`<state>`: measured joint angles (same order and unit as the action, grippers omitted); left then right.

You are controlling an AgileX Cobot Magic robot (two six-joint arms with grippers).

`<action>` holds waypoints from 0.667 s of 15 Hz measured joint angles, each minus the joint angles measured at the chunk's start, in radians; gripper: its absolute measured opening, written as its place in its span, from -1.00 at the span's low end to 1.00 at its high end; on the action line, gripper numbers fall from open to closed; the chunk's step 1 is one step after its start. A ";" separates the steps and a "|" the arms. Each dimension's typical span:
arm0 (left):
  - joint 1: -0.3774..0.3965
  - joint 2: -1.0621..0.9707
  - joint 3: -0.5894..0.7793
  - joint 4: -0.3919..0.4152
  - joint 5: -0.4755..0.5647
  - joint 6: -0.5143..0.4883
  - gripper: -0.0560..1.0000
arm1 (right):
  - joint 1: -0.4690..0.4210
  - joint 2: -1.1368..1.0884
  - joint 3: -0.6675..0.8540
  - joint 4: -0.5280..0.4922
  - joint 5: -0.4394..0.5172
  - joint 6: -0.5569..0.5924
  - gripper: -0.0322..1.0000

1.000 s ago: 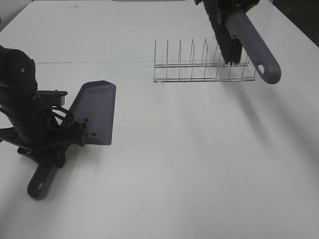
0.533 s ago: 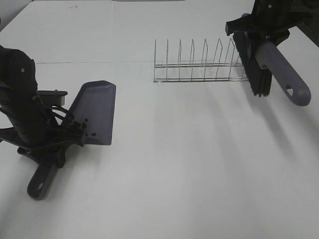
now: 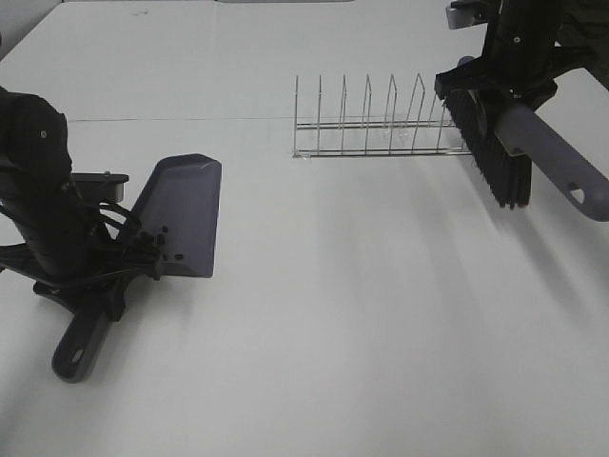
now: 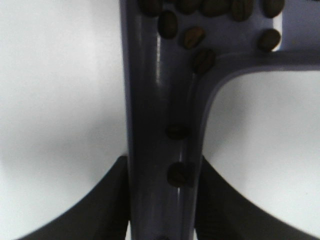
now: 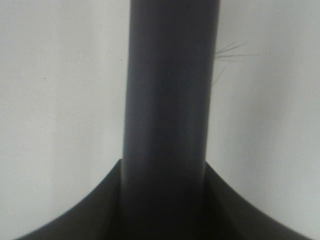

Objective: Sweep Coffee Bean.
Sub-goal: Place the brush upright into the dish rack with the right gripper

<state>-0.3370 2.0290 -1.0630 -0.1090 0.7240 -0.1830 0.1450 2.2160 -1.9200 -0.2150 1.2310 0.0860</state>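
A grey-purple dustpan (image 3: 183, 211) rests on the white table at the left, and my left gripper (image 3: 107, 274) is shut on its handle (image 3: 80, 345). Several coffee beans (image 3: 152, 244) lie at the pan's rear by the handle. In the left wrist view the coffee beans (image 4: 192, 36) are spread along the handle (image 4: 152, 115), with my left gripper (image 4: 162, 200) clamped around it. At the far right my right gripper (image 3: 504, 88) is shut on a brush (image 3: 497, 157), held tilted in the air with its black bristles down. The brush handle (image 5: 170, 100) fills the right wrist view between my right gripper (image 5: 165, 210).
A wire dish rack (image 3: 381, 129) stands on the table at the back, just left of the brush. A faint seam line (image 3: 171, 119) crosses the white table behind the dustpan.
My right arm has carried the brush rightwards and lower, from over the rack's right end to beside it. The left arm and dustpan have not moved.
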 joint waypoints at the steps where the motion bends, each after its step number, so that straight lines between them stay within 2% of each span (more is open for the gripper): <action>1: 0.000 0.000 0.000 0.000 0.000 0.000 -0.29 | -0.013 0.000 0.000 0.022 0.000 -0.001 -0.41; 5: 0.000 0.000 0.000 -0.001 0.001 0.000 -0.29 | -0.108 -0.011 0.046 0.110 -0.005 -0.021 -0.41; 10: 0.000 0.000 0.000 -0.004 0.001 0.000 -0.29 | -0.114 -0.038 0.202 0.142 -0.002 -0.026 -0.41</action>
<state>-0.3370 2.0290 -1.0630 -0.1130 0.7250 -0.1830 0.0310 2.1780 -1.7180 -0.0730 1.2290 0.0600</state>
